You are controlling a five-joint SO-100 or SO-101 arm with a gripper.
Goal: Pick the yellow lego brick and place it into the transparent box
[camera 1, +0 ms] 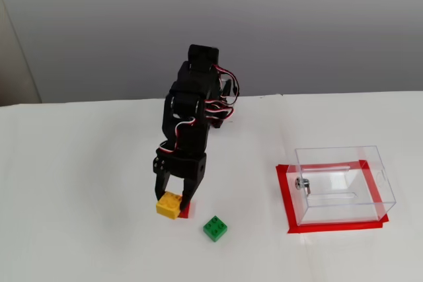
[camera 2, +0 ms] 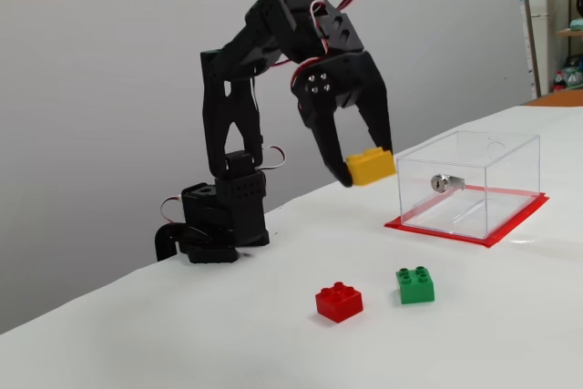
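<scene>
My black gripper [camera 1: 173, 197] is shut on the yellow lego brick [camera 1: 169, 204] and holds it in the air above the table; in a fixed view the brick [camera 2: 370, 167] hangs between the fingertips of the gripper [camera 2: 366, 166], well above the table. The transparent box [camera 1: 344, 185] stands on a red taped square to the right, with a small metal knob on its near wall; it also shows in a fixed view [camera 2: 469, 182], just right of the held brick. The box looks empty.
A red brick [camera 2: 339, 301] and a green brick [camera 2: 415, 284] lie on the white table in front of the arm. In a fixed view the green brick [camera 1: 215, 228] lies right of the gripper and the red brick [camera 1: 185, 211] peeks out behind the yellow one. The arm's base [camera 2: 214, 225] stands at the back.
</scene>
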